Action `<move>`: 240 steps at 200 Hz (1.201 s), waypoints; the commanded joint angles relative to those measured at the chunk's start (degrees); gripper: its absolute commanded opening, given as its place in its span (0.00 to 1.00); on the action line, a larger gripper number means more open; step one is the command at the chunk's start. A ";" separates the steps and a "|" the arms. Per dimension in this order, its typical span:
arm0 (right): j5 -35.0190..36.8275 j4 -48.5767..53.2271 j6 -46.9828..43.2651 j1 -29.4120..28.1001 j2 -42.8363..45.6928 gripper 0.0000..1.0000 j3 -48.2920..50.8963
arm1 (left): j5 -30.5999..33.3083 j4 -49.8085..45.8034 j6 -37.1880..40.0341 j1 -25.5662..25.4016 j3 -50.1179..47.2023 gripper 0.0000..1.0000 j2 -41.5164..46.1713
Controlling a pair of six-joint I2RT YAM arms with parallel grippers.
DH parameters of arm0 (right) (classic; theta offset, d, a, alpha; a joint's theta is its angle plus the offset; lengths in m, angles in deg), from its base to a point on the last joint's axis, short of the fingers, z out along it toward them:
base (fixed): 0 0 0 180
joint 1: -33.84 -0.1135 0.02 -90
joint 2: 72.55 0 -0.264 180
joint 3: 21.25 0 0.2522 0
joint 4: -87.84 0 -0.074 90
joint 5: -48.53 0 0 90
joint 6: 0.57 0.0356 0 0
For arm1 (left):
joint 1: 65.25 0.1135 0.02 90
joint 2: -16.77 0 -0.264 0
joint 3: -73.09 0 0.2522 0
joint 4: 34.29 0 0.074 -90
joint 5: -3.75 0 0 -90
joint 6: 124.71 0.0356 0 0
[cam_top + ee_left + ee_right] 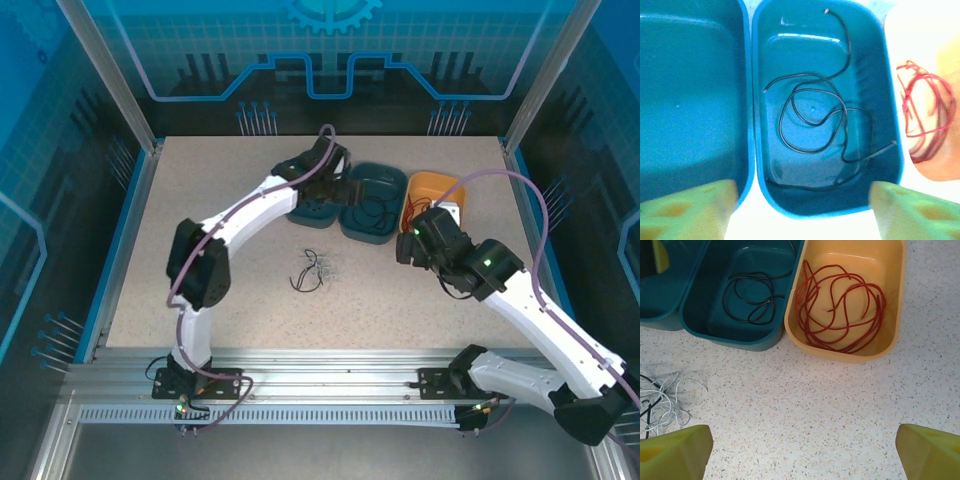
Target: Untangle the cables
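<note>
While your left hand (801, 197) hangs spread above the black cable (780, 122) in its teal tray (755, 75), the white-and-black tangle (660, 405) lies on the worktop (805, 390) — just left of your right hand (802, 447), likewise spread and empty.

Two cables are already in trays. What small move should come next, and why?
Likely move the open right fingers over the white tangle on the table. The red cable lies in the yellow tray and the black cable in a teal tray, while the tangle, with a dark strand in it, sits loose on the table, and the other teal tray is empty.
</note>
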 commanded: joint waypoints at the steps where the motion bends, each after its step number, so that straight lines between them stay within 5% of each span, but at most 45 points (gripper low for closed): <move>1: -3.39 0.59 -1.05 0.85 -1.99 0.90 -2.22 | 1.76 4.58 -2.31 0.32 -7.61 0.92 8.74; 9: -5.05 -0.28 -1.33 0.73 -2.84 0.88 -2.24 | 1.97 6.15 -3.37 0.61 -11.39 0.99 11.48; 57: -13.12 -8.13 -1.87 -1.74 -10.25 0.78 -1.70 | 2.49 10.29 -12.33 4.32 -32.10 0.99 25.13; 124: -15.48 -11.27 1.03 -14.39 -29.82 0.66 -13.66 | 9.13 10.13 -22.28 10.50 -56.33 0.99 41.14; 179: -10.01 -1.06 6.58 -22.41 -46.20 0.43 -28.73 | 14.08 10.24 -24.92 12.71 -63.84 0.99 49.16; 240: -9.12 -1.80 9.95 -24.08 -52.49 0.36 -30.70 | 15.15 10.89 -25.36 13.35 -65.21 0.99 50.86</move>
